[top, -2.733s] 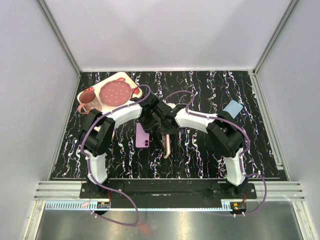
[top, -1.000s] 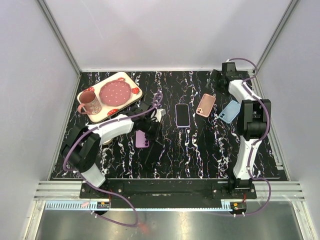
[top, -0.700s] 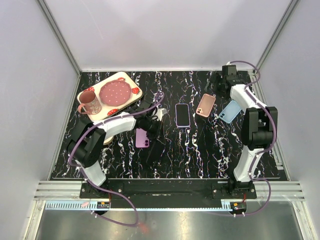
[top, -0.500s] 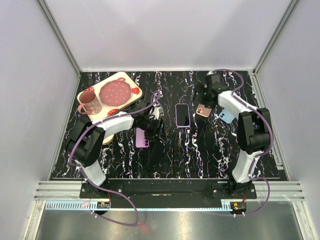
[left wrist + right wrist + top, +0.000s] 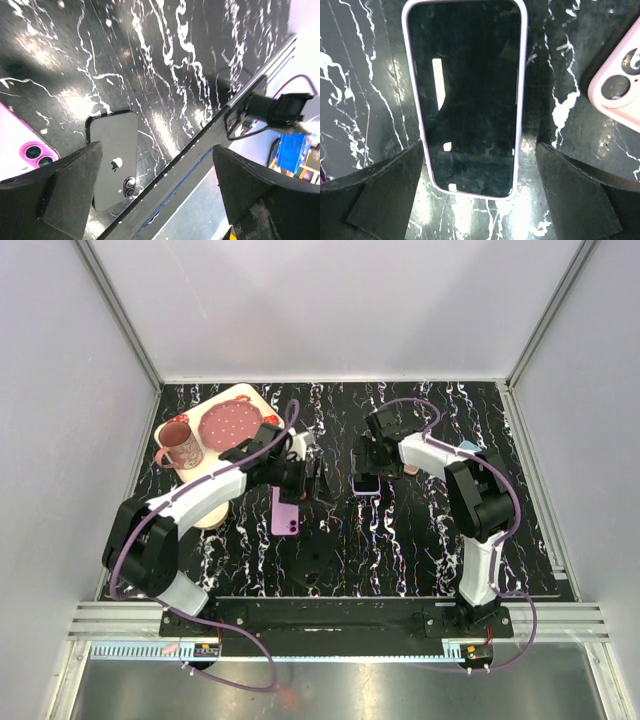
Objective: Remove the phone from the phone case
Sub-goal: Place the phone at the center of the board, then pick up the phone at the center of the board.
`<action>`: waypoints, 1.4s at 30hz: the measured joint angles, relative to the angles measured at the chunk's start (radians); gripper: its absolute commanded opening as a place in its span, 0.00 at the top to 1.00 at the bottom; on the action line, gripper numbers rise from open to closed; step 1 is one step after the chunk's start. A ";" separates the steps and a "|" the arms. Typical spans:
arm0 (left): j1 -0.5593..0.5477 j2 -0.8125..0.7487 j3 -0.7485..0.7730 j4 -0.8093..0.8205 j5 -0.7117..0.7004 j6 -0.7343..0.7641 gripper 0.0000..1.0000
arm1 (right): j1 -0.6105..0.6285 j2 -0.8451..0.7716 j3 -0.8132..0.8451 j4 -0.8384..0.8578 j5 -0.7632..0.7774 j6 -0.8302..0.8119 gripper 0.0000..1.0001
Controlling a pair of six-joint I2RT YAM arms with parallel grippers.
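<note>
Below right end effector (image 5: 480, 150) | phone (image 5: 467, 75) face-up, lilac case (image 5: 522, 75) on

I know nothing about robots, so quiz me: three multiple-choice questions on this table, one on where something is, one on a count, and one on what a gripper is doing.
1. Where is the tray? A) centre B) far left corner C) near right corner
2. How many things stand on it? A) none B) four C) two
3. The right gripper is: A) open over a cased phone B) shut on a cup C) lifting a bowl

Answers: 1 B, it sits at the table's far left. 2 C, only a mug and a plate. 3 A, its fingers stand wide on either side of the phone.
</note>
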 measured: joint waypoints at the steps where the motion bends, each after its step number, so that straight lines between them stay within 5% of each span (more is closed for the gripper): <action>1: 0.013 -0.017 0.007 0.000 0.002 -0.004 0.03 | 0.007 0.011 0.002 -0.006 0.012 -0.006 0.00; 12: 0.106 -0.100 0.026 0.019 0.009 -0.066 0.03 | 0.082 0.071 0.080 -0.072 0.138 -0.060 0.04; 24: 0.151 -0.081 -0.098 0.166 0.065 -0.208 0.01 | 0.111 0.101 0.121 -0.106 0.208 -0.076 0.44; 34: 0.179 0.125 -0.124 0.304 0.101 -0.369 0.01 | 0.109 0.010 0.012 -0.048 0.066 -0.024 0.55; 42: 0.179 0.301 0.003 0.314 0.078 -0.439 0.03 | 0.109 -0.099 -0.129 0.051 -0.147 0.075 0.59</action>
